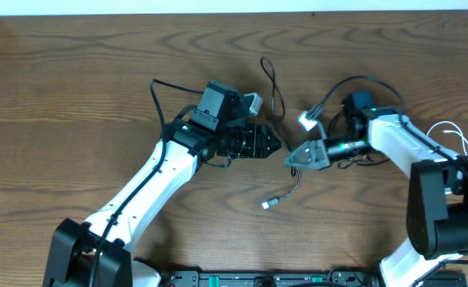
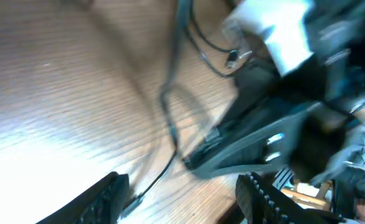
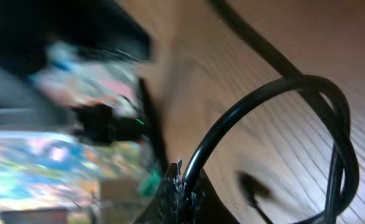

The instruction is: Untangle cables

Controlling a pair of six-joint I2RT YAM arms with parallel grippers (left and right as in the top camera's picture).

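- Judging by how they lie, the cords look partly separated. The short black cord with a silver plug (image 1: 285,192) trails toward six o'clock from where the grippers meet. The long thin black cord bent into a narrow loop (image 1: 275,89) runs down from twelve o'clock to the right claw. The thin white cord (image 1: 457,134) curls at the three o'clock edge, well apart from both.
- What seems left is the short cord's upper end, which runs up beneath the right claw (image 1: 291,159). Whether it is free there cannot be told.
- The left claw (image 1: 275,144) is released. Its ribbed black fingers (image 2: 104,198) stand spread, with bare wood and a thin black strand (image 2: 170,134) between them. I cannot tell which cord that strand is.
- The right claw is grey and tapers to a point, nearly touching the left one. Its wrist view is too blurred to show whether it is clenched.
- The cords are round, glossy and limp, with small hard plug ends. The brown wood-grain tabletop (image 1: 74,88) is flat and matte.
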